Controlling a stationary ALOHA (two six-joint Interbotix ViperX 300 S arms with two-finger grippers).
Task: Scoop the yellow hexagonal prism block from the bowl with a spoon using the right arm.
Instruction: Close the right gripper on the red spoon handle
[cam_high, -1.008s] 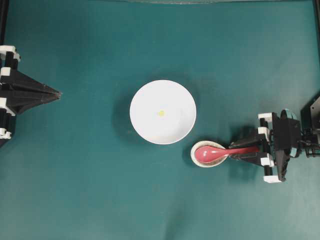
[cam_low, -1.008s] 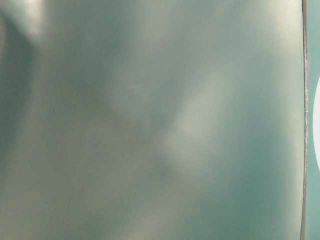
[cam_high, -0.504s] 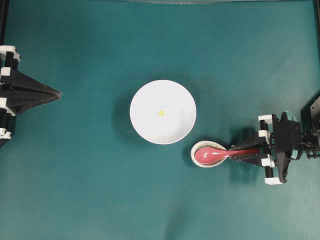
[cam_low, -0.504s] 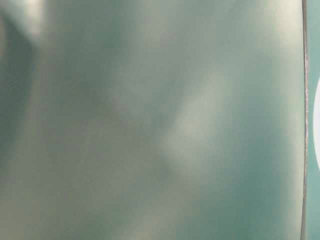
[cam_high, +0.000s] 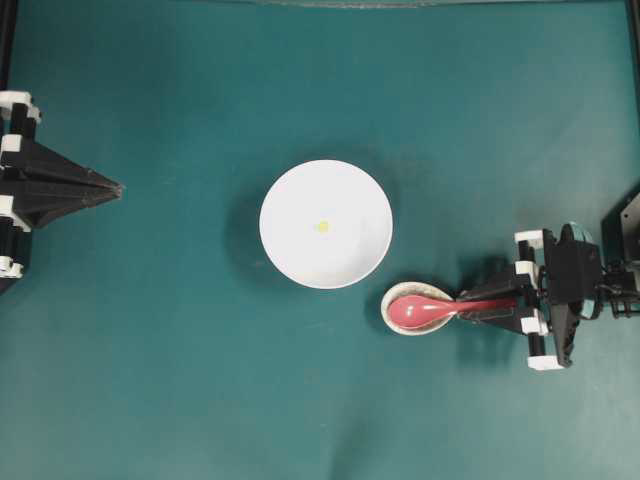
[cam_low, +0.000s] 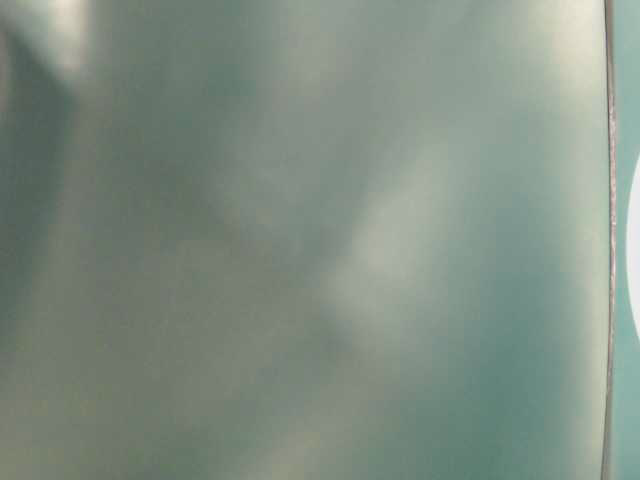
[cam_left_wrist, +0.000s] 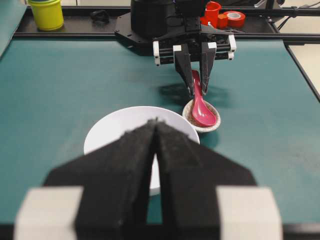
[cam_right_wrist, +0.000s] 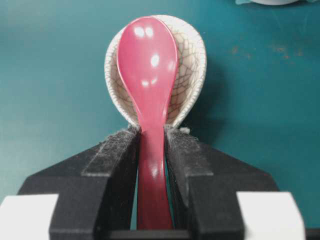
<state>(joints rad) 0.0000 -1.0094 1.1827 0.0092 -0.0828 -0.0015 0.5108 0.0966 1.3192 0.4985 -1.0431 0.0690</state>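
The white bowl (cam_high: 290, 190) sits mid-table with the tiny yellow hexagonal prism block (cam_high: 322, 226) at its centre. In the left wrist view, the bowl (cam_left_wrist: 107, 132) lies behind the left fingers, which hide the block. The red-pink spoon (cam_high: 420, 309) rests with its scoop in a small speckled dish (cam_high: 392, 318) right of the bowl. My right gripper (cam_high: 470, 303) is shut on the spoon's handle. The right wrist view shows both pads pressing the spoon (cam_right_wrist: 149, 65) just behind the dish (cam_right_wrist: 192, 60), at the right gripper (cam_right_wrist: 151, 131). My left gripper (cam_high: 118, 188) is shut and empty at the far left.
A yellow cup (cam_left_wrist: 46, 12), a red cup (cam_left_wrist: 212, 10) and a roll of red tape (cam_left_wrist: 232, 17) stand beyond the table's far rail behind the right arm. The table-level view is a blurred green haze with a white sliver (cam_low: 634, 250) at its right edge.
The right gripper's fingers have closed in on the spoon's handle, and the wrist has drawn back slightly. The spoon, bowl and left arm have not moved.
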